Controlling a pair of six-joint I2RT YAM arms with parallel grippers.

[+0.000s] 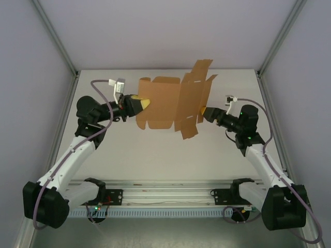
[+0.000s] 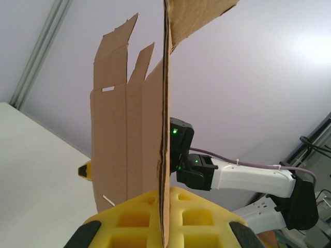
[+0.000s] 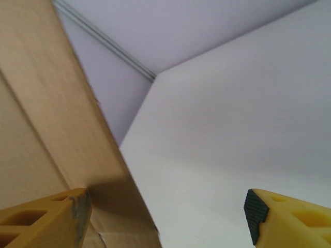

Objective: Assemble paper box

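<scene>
Paper box [image 2: 126, 150]: in the left wrist view the top flap is cut by the upper picture edge, and the lower edge is hidden between the left gripper [image 2: 164, 222] fingers. In the right wrist view it is blurred and cut off at the side and below.
Right arm [image 2: 243, 178]: forepart hidden behind the box.
Right gripper [image 1: 202, 110]: tip partly hidden by the box edge, top view.

Left arm [image 1: 72, 155] is angling up from its base, elbow out left, wrist pointing right toward centre. Left gripper [image 1: 146, 103] is clamping the box [image 1: 160, 103] by its edge, jaws closed tight on it. Right arm [image 1: 261, 160] is mirroring this, elbow out right, wrist pointing left. Right gripper [image 1: 202, 110] is holding its jaws wide apart, one finger [image 3: 46, 217] just beside the box.
</scene>
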